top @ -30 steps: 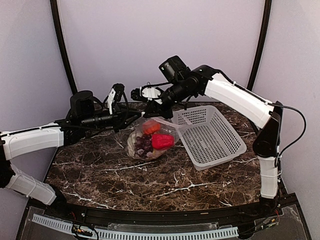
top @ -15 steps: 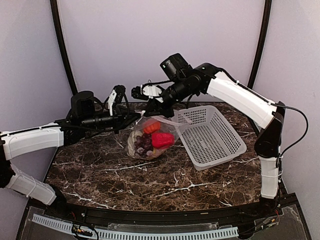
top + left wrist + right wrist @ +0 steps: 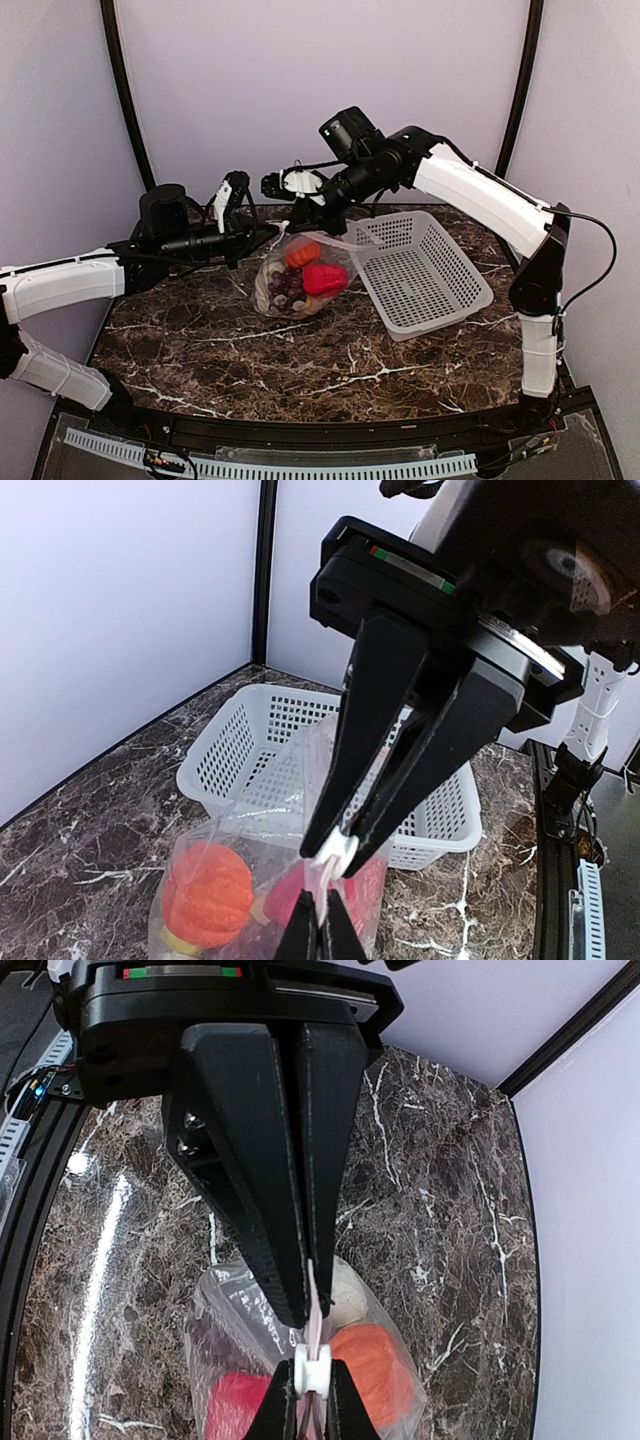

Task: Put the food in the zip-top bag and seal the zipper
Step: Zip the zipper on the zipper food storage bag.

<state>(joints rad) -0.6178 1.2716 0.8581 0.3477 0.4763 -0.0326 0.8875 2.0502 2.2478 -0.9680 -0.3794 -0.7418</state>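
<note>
L gripper (image 3: 322, 922), R gripper (image 3: 310, 1400) tip-to-tip, pinching zip-top bag (image 3: 300, 278) top edge.

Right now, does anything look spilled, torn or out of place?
Nothing stands out. The food is inside the zip-top bag, the left gripper and right gripper pinch its top edge, and the basket stands upright.

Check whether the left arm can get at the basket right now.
Probably not. The left gripper is shut on the top edge of the bag, and the right gripper, pinching that same edge, stands between it and the basket. It would have to let go first.
</note>
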